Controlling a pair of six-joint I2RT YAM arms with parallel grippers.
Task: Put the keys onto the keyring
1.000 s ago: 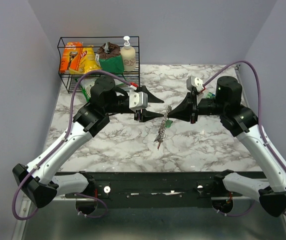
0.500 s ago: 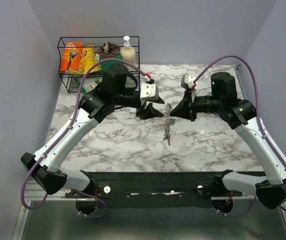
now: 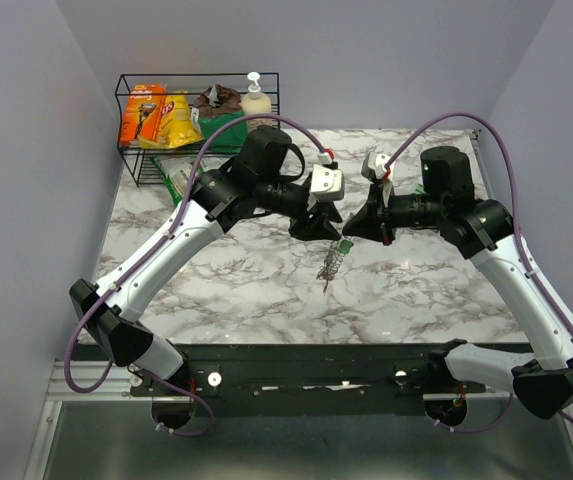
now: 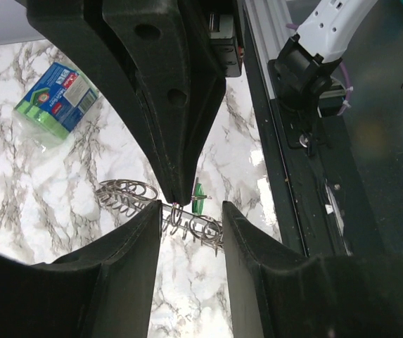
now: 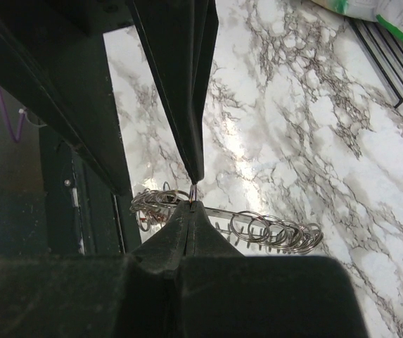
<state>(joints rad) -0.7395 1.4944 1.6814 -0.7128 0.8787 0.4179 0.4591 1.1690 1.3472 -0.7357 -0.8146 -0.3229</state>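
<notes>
The keyring (image 3: 332, 262), a spiky grey bunch of small silver keys and rings, hangs above the marble table (image 3: 416, 290) at its centre. A green-tagged key (image 3: 344, 247) sits at the bunch's top and a red one (image 3: 326, 286) at its bottom. My right gripper (image 3: 352, 236) is shut on a ring of the bunch; the right wrist view shows its closed tips (image 5: 193, 205) pinching it. My left gripper (image 3: 328, 228) is open. In the left wrist view its fingers (image 4: 134, 246) straddle the keyring (image 4: 194, 224) without closing. The green key (image 4: 199, 197) hangs just behind.
A black wire basket (image 3: 271, 120) with snack packets and a soap bottle (image 3: 256, 108) stands at the back left. A green packet (image 4: 55, 98) lies on the table in front of it. The arms' black mounting rail (image 3: 296, 365) runs along the near edge.
</notes>
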